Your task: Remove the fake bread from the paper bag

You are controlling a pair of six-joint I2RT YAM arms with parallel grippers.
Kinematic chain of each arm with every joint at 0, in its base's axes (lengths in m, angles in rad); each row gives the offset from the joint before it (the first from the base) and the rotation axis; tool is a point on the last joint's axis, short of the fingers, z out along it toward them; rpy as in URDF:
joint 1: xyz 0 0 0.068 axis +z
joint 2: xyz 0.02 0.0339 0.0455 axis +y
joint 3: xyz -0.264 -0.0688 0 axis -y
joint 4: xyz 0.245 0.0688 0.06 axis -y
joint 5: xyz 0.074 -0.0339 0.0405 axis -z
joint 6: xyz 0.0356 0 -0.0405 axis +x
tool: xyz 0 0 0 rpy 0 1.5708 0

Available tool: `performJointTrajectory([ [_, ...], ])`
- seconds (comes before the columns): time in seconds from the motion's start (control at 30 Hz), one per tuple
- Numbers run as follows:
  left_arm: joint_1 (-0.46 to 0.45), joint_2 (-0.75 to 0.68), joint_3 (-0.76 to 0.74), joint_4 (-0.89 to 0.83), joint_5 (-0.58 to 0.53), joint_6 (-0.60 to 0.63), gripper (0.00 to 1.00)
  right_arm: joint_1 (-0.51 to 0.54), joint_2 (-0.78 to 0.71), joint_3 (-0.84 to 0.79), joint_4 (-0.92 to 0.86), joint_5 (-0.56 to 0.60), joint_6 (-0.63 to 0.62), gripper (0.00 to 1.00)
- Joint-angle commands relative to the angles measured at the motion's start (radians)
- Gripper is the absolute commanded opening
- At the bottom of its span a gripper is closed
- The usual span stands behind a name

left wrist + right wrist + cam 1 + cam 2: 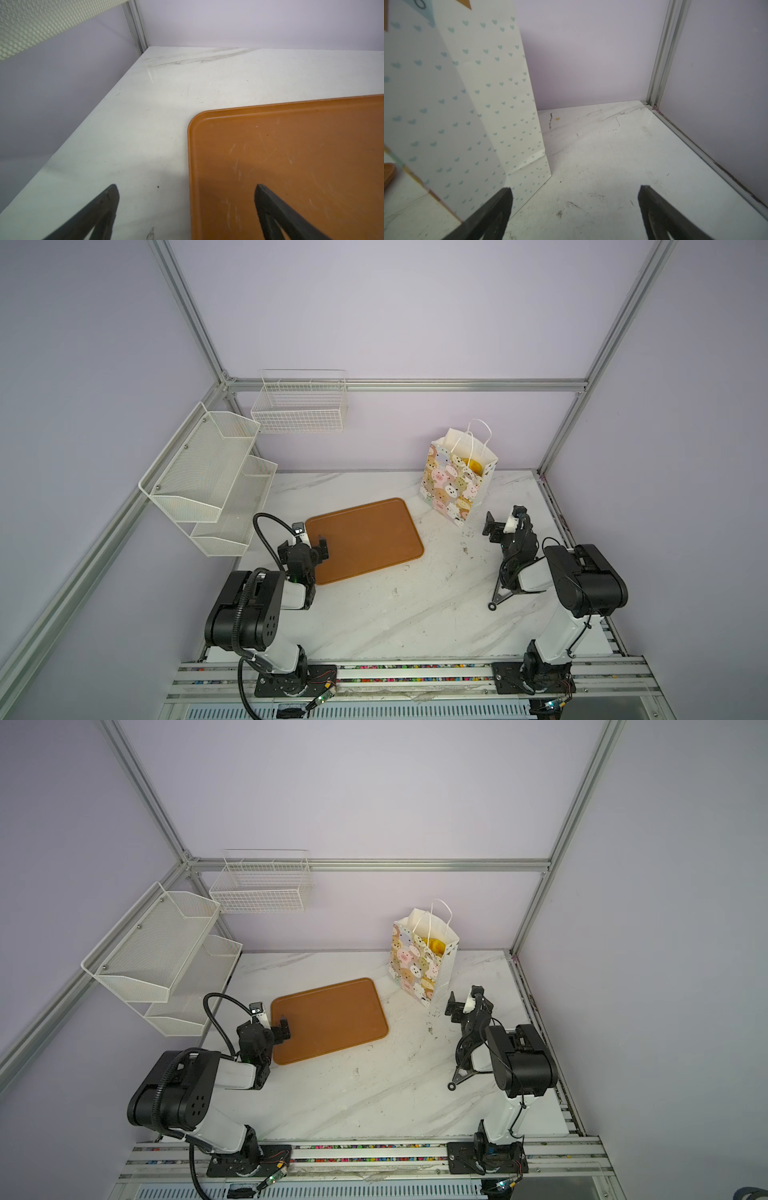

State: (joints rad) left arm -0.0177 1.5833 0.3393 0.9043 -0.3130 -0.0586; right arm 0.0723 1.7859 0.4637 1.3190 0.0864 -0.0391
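The paper bag [451, 485] [415, 965], printed with pastel animal faces, stands upright at the back right of the table, its white cord handles up. Golden-yellow fake bread [473, 466] [437, 945] shows through its open top; most of it is hidden inside. My right gripper [504, 519] [464, 1000] [575, 188] is open and empty, low over the table just right of the bag's heart-printed side [477, 104], apart from it. My left gripper [311, 540] [271, 1020] [186, 187] is open and empty, straddling the left edge of the brown tray [291, 155].
The brown tray [365, 539] [332, 1019] lies bare mid-table. A white mesh two-tier shelf [208, 477] and a wire basket [301, 406] hang on the left and back walls. A small black bracket [498, 599] lies by the right arm. Aluminium frame posts stand at the back corners.
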Motion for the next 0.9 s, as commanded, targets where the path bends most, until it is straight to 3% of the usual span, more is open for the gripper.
performJointTrajectory([
  [0.0, 0.005, -0.012, 0.032, 0.06, 0.006, 0.02, 1.0, 0.003, -0.006, 0.004, 0.017, -0.004, -0.023, 0.97],
  [0.87, 0.0, -0.031, 0.026, 0.065, 0.003, 0.033, 1.0, 0.003, -0.023, 0.008, 0.006, 0.032, 0.007, 0.97],
])
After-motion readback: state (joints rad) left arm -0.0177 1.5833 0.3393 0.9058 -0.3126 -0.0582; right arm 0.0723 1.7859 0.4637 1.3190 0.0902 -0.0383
